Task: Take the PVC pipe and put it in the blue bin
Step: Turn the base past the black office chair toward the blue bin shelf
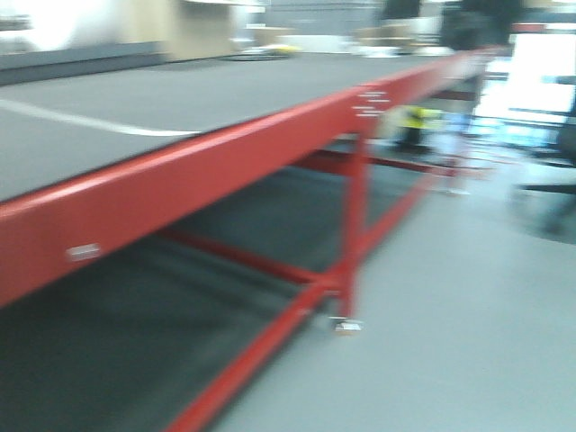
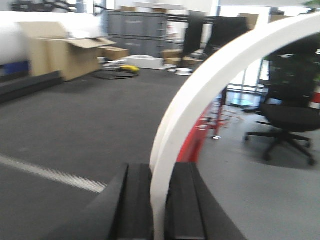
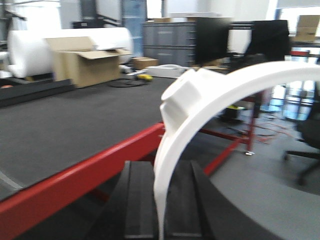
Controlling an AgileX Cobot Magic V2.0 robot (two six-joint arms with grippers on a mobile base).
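Note:
In the right wrist view my right gripper (image 3: pixel 160 172) is shut on the PVC pipe (image 3: pixel 200 100), a whitish curved piece with a blocky tab end at its upper left. It arcs up and to the right, above the table's red edge. In the left wrist view my left gripper (image 2: pixel 159 175) is shut on a smooth white arc strip (image 2: pixel 210 80). The strip curves up and runs out of frame at the upper right, so its end is hidden. No blue bin is in view. Neither gripper shows in the front view.
A long table with a dark grey top (image 1: pixel 180 90) and a red frame (image 1: pixel 225 157) runs away to the right, with a white line (image 1: pixel 90 120) across it. A cardboard box (image 3: pixel 82 62), grey cabinets (image 3: pixel 167 42) and an office chair (image 2: pixel 287 120) stand around.

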